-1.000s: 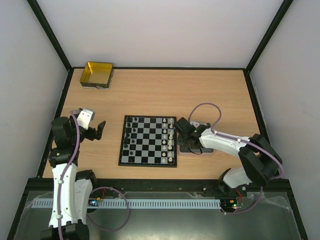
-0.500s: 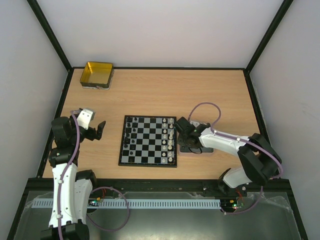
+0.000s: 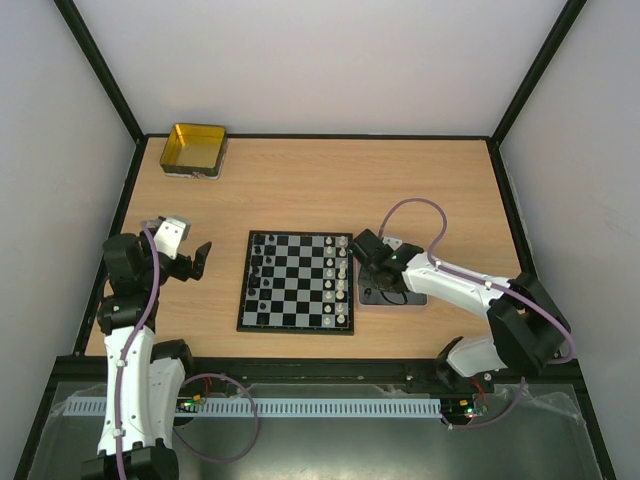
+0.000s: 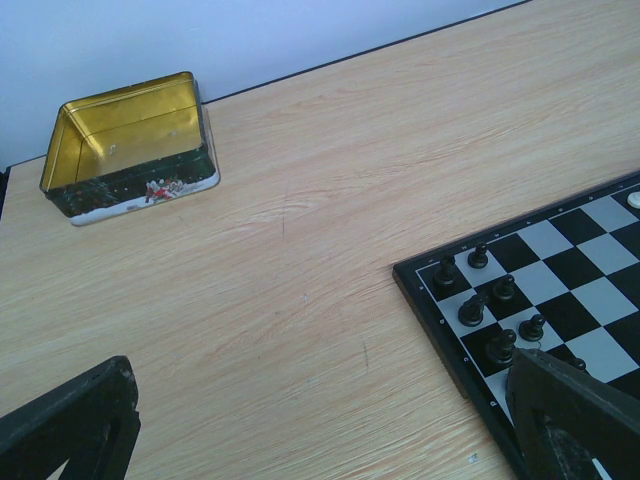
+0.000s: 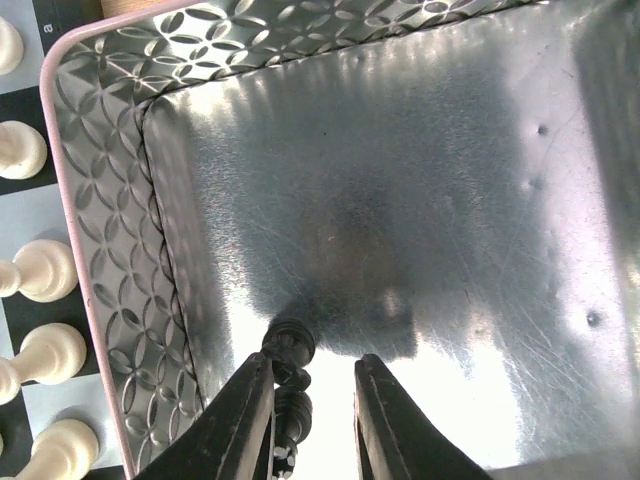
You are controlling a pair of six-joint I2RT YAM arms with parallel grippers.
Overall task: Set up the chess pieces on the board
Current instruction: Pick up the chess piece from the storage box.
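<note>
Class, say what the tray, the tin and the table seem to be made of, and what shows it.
The tray: bright sheet metal, probably; mirror-like glare, embossed walls, small dents. The tin: thin metal, seemingly; glossy gold inside, printed picture outside. The table: pale wood or wood-look laminate; matt, grain lines.

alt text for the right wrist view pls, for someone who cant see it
The right end effector reaches into the grey metal tray, with a black chess piece between its jaws, against one; whether it is gripped is unclear. White chess pieces stand on the board at the picture's left.
</note>
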